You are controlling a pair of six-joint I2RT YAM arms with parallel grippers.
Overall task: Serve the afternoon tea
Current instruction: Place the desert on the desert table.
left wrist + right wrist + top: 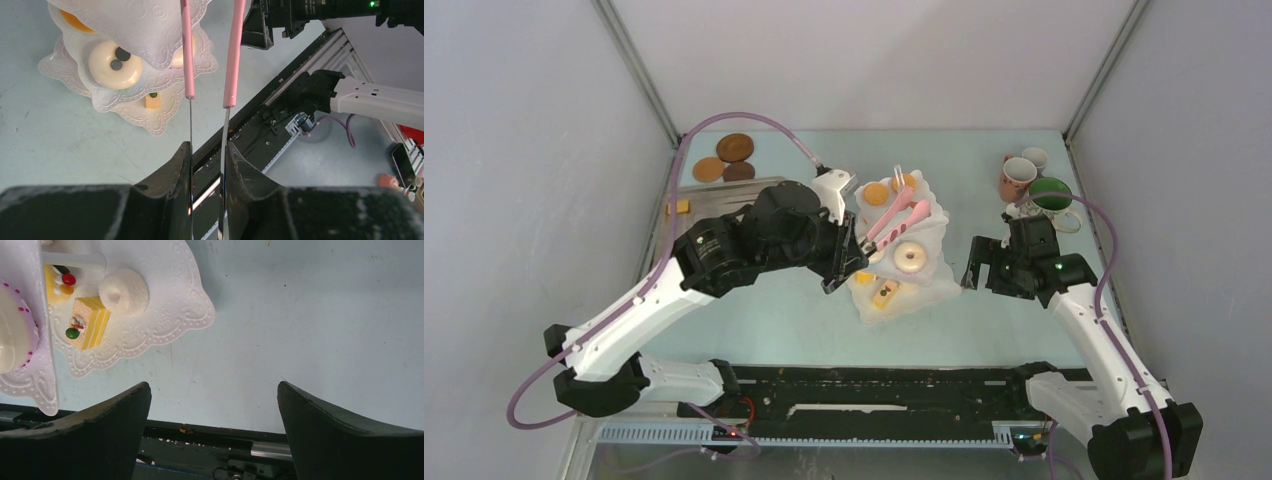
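The step in hand looks like dressing the stand (924, 290) with food: the left gripper (206, 150) pinches the metal tails of the pink tongs (188, 50), whose arms reach over the top tier, where orange biscuits (876, 193) lie. The tong arms stand apart, and whether their tips hold anything I cannot tell. A donut (115, 62) sits on the middle tier and a yellow cake (90, 320) on the bottom one. The stand is mid-bench between the two arms; the mugs (1016, 178) wait at the far right and the coasters (735, 148) at the far left, well apart from it. The next move probably calls for lifting the tongs off the tier without catching its wavy rim. The left arm stretches forward and rightward, its wrist turned toward the stand. The right arm is bent, its gripper (212, 387) spread wide and empty above bare bench just beside the stand's right edge
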